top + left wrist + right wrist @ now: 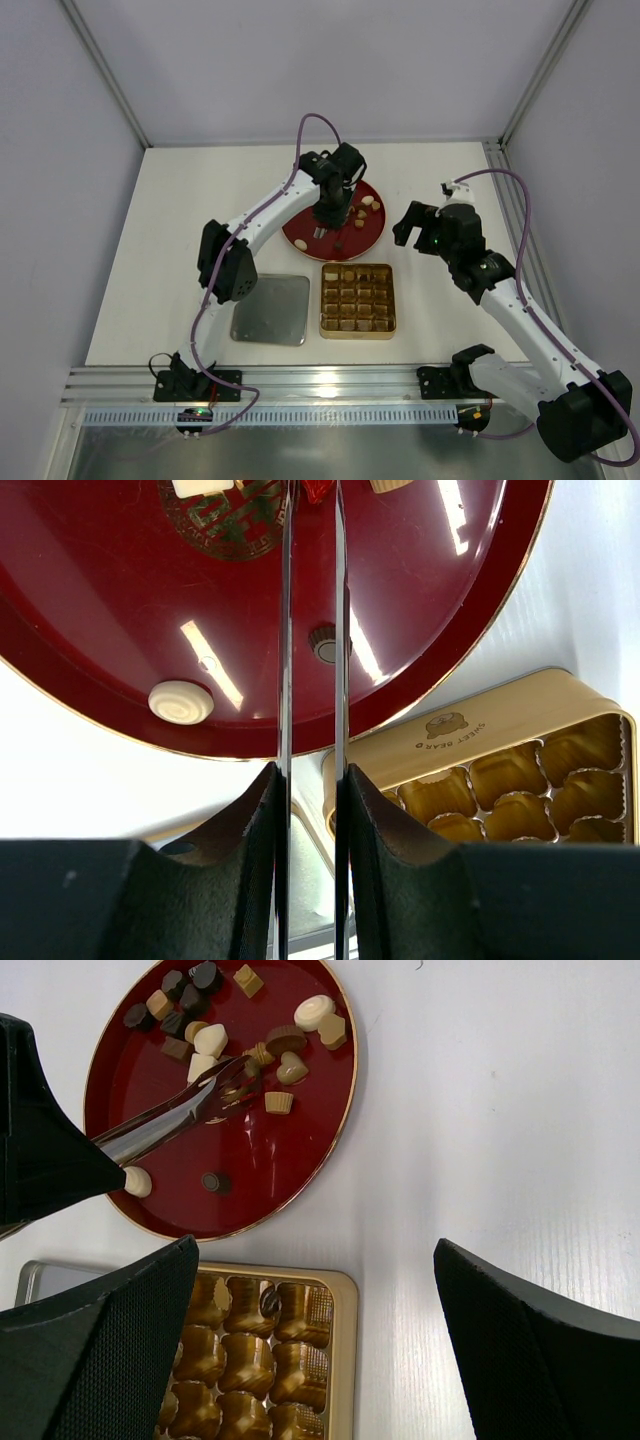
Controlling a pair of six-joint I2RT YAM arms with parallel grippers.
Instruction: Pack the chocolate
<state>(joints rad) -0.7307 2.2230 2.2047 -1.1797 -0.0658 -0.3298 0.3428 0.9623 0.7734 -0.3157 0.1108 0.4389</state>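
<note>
The chocolate (290,1065) lies as several dark, caramel and cream pieces on a round red plate (290,1160). It also shows in the top view (368,206). My left gripper (330,214) is over the plate, shut on metal tongs (165,1128). The tong tips sit among the pieces, and I cannot tell whether they hold one. In the left wrist view the gripper (310,780) clamps the tong blades (285,630). A cream round piece (181,701) and a dark one (323,642) lie near them. My right gripper (413,226) is open and empty above the table, right of the plate.
A square gold tin (357,300) with a grid of cells stands in front of the plate. One dark piece (269,1301) sits in a far cell. A flat silver lid (271,309) lies left of the tin. Frame posts and walls surround the table.
</note>
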